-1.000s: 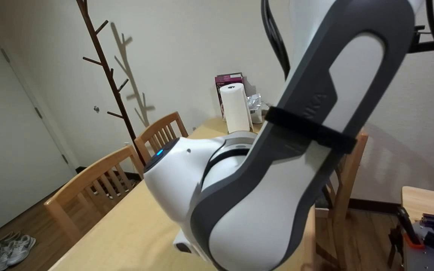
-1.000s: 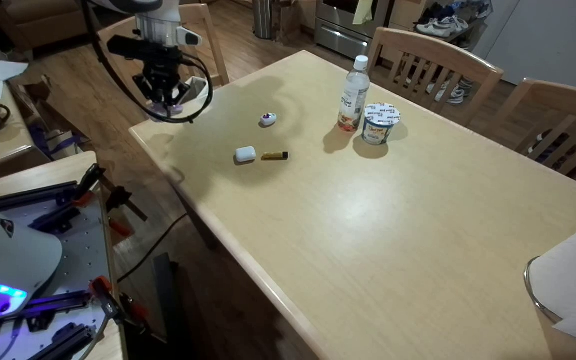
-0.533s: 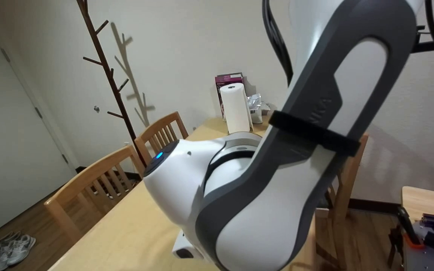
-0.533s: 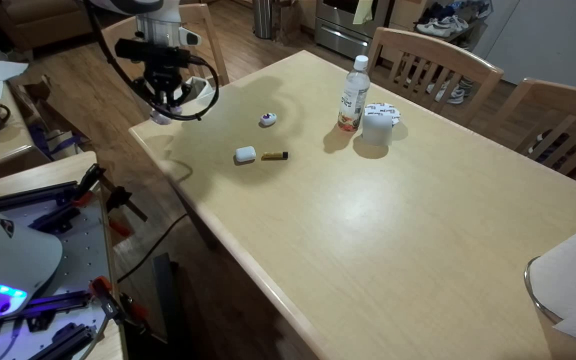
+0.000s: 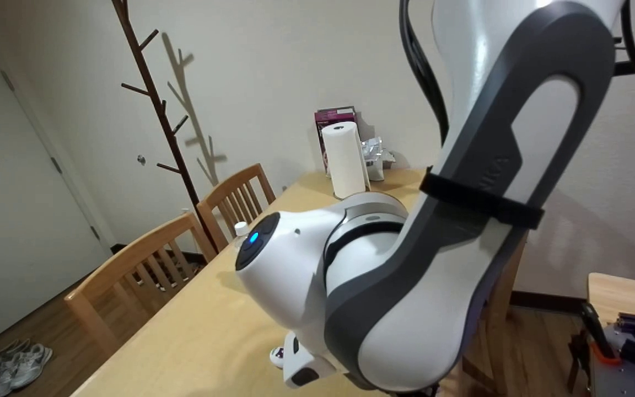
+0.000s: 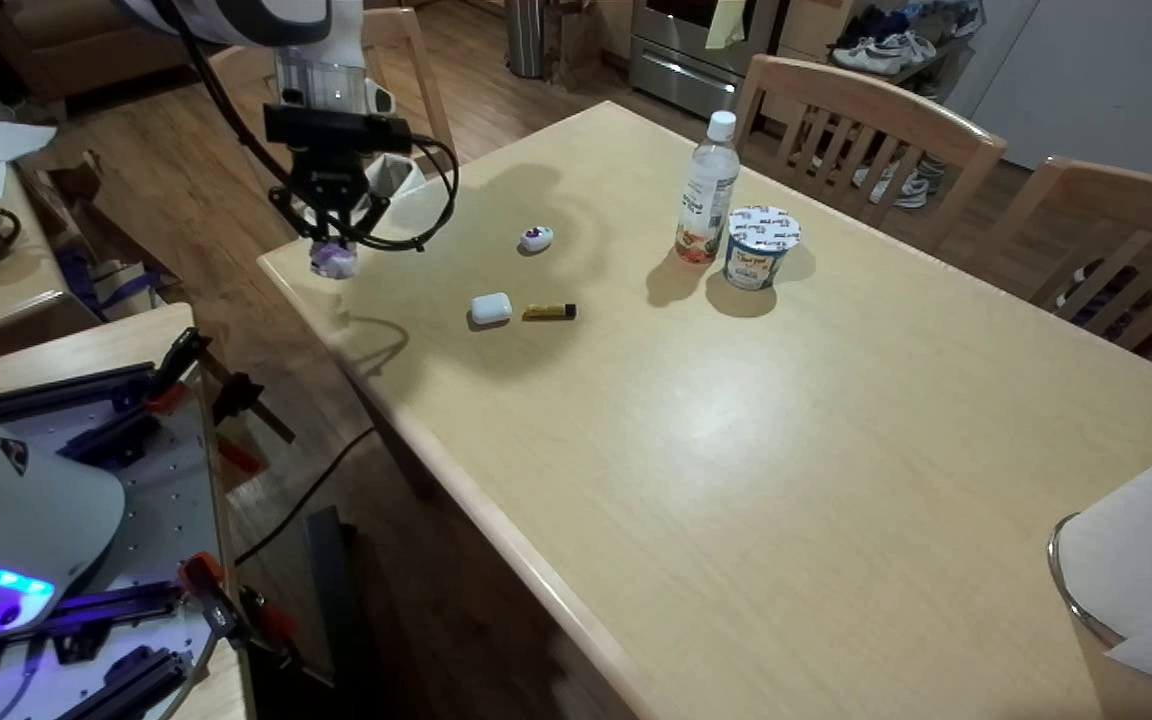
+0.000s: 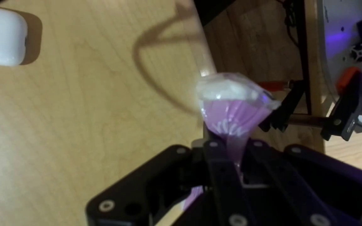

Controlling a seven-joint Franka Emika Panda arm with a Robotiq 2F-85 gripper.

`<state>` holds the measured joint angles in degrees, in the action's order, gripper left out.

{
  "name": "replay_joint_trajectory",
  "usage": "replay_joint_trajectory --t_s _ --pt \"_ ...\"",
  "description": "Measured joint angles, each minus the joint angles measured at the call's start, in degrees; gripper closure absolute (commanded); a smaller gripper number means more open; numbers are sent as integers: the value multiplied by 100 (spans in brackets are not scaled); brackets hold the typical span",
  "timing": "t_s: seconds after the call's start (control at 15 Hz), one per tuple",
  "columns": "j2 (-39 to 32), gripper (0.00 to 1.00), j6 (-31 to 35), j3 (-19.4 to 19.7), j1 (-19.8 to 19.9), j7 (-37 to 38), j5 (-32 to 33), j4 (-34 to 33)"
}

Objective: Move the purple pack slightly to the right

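Purple pack [image 7: 231, 114] is squeezed by the gripper [image 7: 236, 147], and the wrist view shows its creases up close. In an exterior view it is near a corner of the table [image 6: 636, 450], with a whole bottle [image 6: 708, 190] farther off; in an exterior view the arm [image 5: 422, 314] hides all but the bottle's top

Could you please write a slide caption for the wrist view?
The claw pinches the crumpled purple pack, seen against the table edge; a rounded white case lies at upper left.
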<state>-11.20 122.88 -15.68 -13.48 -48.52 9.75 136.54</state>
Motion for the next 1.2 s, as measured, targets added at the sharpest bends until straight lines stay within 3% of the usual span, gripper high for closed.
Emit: replay_joint_trajectory --t_s 0.2,0.4,0.8,0.87,1.0,1.07,1.2 --pt "9 91 52 6 -2 -43 -1 8" --pt "78 91 619 64 90 -158 -30 170" --pt "1130 93 2209 402 500 -547 -221 1653" --pt "1314 87 2249 477 505 -641 -241 1872" --pt "1424 87 2246 528 493 -653 -238 1973" --pt "1404 93 2246 527 485 -653 -238 1945" --pt "1372 92 2245 532 459 -652 -238 1911"
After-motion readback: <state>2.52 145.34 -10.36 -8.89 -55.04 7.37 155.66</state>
